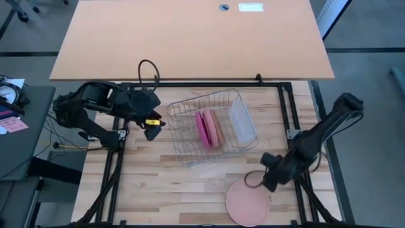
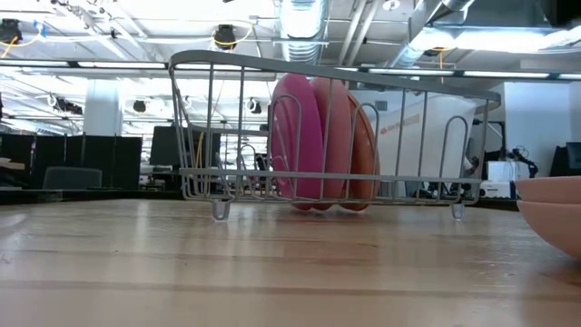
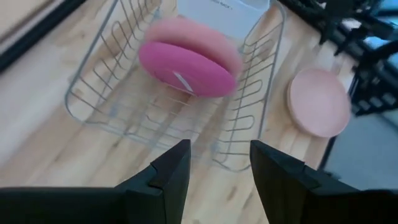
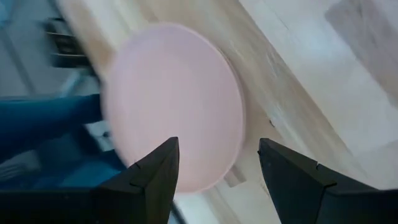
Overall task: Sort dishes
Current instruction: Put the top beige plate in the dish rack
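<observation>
a: what was the biggest thing on the table (image 1: 145, 190)?

b: the wire rack (image 1: 183, 117), near the middle. it held three plates on edge: a magenta plate (image 1: 202, 129), a pink plate (image 2: 334, 136) just beside it, and an orange plate (image 2: 363, 154) at the right end of that row (the low view separated them best). a clear tub (image 1: 242, 121) sat in the rack's right end.

a: and outside the rack?

b: two pale pink dishes (image 1: 248, 201), stacked at the table's near edge, right of centre. so five dishes, one rack, one tub.

a: where were the arms?

b: the right gripper (image 1: 269, 179) hung just over that stack's far rim, fingers spread wide with nothing between them. the left gripper (image 1: 152, 128) waited left of the rack, its fingers also parted and empty.

a: so the step in hand?

b: by my reading, picking up the top dish to rack it. a stacked dish gives little to pinch, so i'd put one finger under the rim and one on top, then close firmly. tilting it upright before reaching the rack, and aiming for a free slot left of the magenta one, should avoid knocking the standing plates.
</observation>
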